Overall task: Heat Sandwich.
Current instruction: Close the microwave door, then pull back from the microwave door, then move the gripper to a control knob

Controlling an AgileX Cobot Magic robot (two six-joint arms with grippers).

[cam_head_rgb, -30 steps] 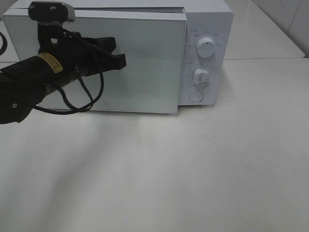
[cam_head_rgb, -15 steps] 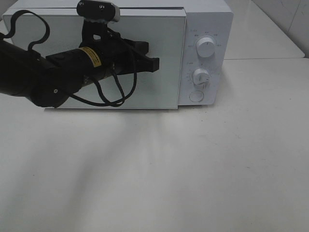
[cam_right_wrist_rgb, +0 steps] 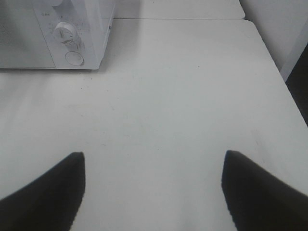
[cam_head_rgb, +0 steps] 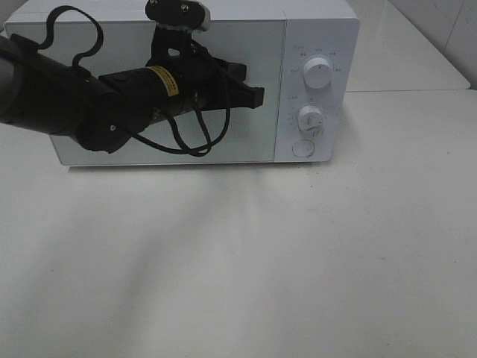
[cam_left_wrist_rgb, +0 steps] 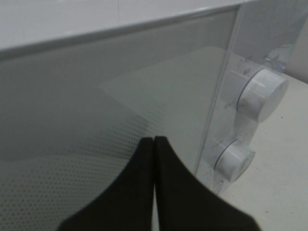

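The sandwich is hidden; no view shows it. A white microwave (cam_head_rgb: 317,33) stands at the back of the table with its glass door (cam_head_rgb: 261,52) flush against the body. My left gripper (cam_head_rgb: 257,95) is shut with nothing in it, its joined tips on the door's right part, close to the control panel. The left wrist view has the shut fingertips (cam_left_wrist_rgb: 154,139) against the dotted door glass (cam_left_wrist_rgb: 96,120), with the two knobs (cam_left_wrist_rgb: 262,94) just beyond. My right gripper (cam_right_wrist_rgb: 154,154) stands open over bare table, in front of and to the right of the microwave (cam_right_wrist_rgb: 72,43).
The control panel carries an upper knob (cam_head_rgb: 318,74), a lower knob (cam_head_rgb: 309,118) and a round button (cam_head_rgb: 303,148). White table (cam_head_rgb: 298,261) stretches in front of the microwave. A second table surface (cam_head_rgb: 417,52) lies behind on the right.
The microwave door has swung from ajar to shut. My left gripper travelled to the right and toward the microwave with it. The right gripper has stayed open.
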